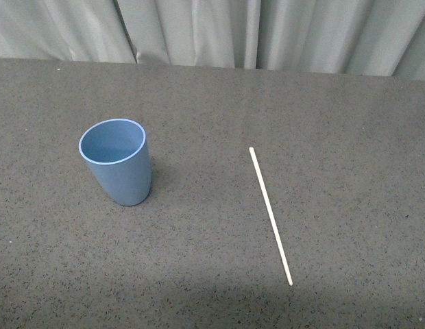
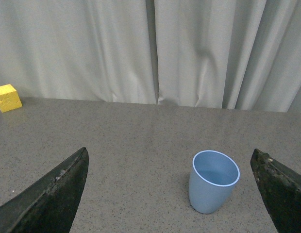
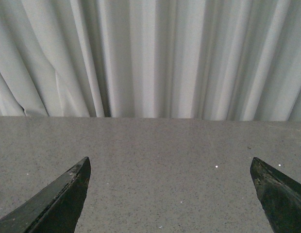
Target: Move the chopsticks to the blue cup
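Grey speckled table [image 1: 199, 288] fills most of every view, with a pale pleated curtain [image 1: 199, 31] hanging behind its far edge.

No arm shows in the front view. Left gripper [image 2: 170, 153]: dark fingers [image 2: 53, 194] spread wide, nothing between them, looking over the table toward the cup. Right gripper [image 3: 170, 160]: fingers [image 3: 56, 201] also spread wide and empty; its camera shows only bare table and curtain, no task thing.

Blue cup [image 1: 116, 168] stands upright on the left part of the table, mouth open, and looks empty as far as we can see in. The chopsticks [image 1: 270, 214], only one thin pale stick here, lie flat on the table to the right of the cup and well apart from it. They run on a diagonal, far tip closer to the cup, near tip further right and toward us. A small yellow block [image 2: 7, 97] sits near the curtain, far off on the left wrist view's edge, not part of the job.

We judge the task not yet begun: the step in hand is the reach for the stick. The stick lies on the right side, so the right arm looks the likelier one. The next move calls for coming down over the stick's middle, fingers set across its length, and closing low against the table, since so thin a stick can roll or slip out.
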`<state>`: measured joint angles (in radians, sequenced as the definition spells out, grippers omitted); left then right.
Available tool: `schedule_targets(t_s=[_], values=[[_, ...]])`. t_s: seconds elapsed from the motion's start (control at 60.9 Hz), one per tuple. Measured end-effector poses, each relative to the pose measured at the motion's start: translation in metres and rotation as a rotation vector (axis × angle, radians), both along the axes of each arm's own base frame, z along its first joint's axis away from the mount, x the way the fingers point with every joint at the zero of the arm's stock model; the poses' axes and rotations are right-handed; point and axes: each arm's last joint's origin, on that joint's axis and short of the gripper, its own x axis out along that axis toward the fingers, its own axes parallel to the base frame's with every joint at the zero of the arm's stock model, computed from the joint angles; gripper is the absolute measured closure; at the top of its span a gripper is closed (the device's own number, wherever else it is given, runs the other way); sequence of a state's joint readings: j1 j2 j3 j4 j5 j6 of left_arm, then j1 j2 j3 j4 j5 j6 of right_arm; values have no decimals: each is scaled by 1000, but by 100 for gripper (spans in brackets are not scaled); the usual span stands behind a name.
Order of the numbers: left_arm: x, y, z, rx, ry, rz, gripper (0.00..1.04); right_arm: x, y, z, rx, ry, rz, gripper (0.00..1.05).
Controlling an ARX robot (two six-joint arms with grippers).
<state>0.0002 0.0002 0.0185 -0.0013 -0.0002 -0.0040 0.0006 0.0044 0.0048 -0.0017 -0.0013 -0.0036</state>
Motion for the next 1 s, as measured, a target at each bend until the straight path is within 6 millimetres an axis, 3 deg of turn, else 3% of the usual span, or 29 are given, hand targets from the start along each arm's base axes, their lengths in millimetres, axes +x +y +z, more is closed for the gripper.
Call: schedule_targets(t_s=[0.805, 0.903, 1.002], values=[[0, 0, 0, 0, 0, 0, 7, 0, 0, 1, -31, -4, -21, 9], [0, 0, 0, 0, 0, 1, 7, 13, 2, 7, -230, -17, -87, 9], [0, 0, 0, 0, 0, 0, 7, 45, 6, 15, -294, 48, -7, 9]])
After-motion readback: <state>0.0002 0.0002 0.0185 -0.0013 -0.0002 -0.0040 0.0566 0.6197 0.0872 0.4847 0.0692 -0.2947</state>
